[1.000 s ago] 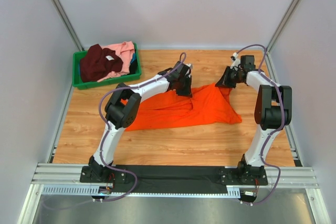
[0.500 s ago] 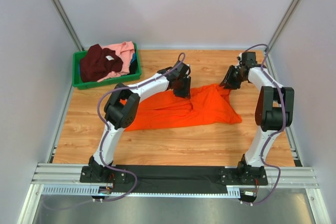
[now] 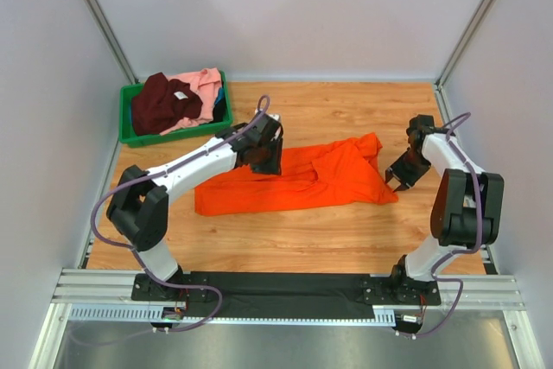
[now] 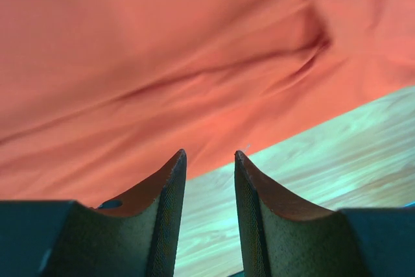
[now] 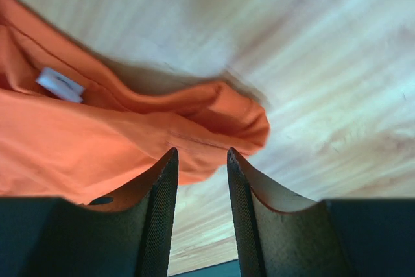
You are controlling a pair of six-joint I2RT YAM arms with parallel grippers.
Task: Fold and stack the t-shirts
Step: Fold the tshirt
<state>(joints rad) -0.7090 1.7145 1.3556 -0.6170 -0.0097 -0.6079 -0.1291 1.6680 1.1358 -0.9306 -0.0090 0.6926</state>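
**Orange t-shirt laid out on the bench, both sets of jaws apart**

We see a wooden bench [image 3: 346, 231] enclosed by pale panels. The largest item on it is the orange t-shirt [image 3: 298, 179]. It lies creased across the middle of the bench, its long axis running left to right. A fold line runs along it, though from above we cannot be sure how many layers lie there.

The left arm [image 3: 190, 162] reaches from the near-left to the shirt's far edge. The right arm [image 3: 449, 155] bends down beside the shirt's right tip.

In the far-left corner stands a green bin [image 3: 138, 138], well apart from the orange shirt. It holds a maroon t-shirt [image 3: 164, 105] heaped at its left. A pink t-shirt [image 3: 206, 84] lies behind and to the right of the maroon one, touching it.

The left jaws stand apart with nothing between them. In the left wrist view they hang over the line where the orange t-shirt [image 4: 162, 63] meets bare wood. The right jaws are likewise apart and hold nothing. The right wrist view places them above a bunched end of the orange t-shirt [image 5: 214, 115], next to bare bench.

Smallest of all are two white labels, one [image 5: 59, 85] on the orange shirt and another [image 3: 181, 95] on the maroon one.
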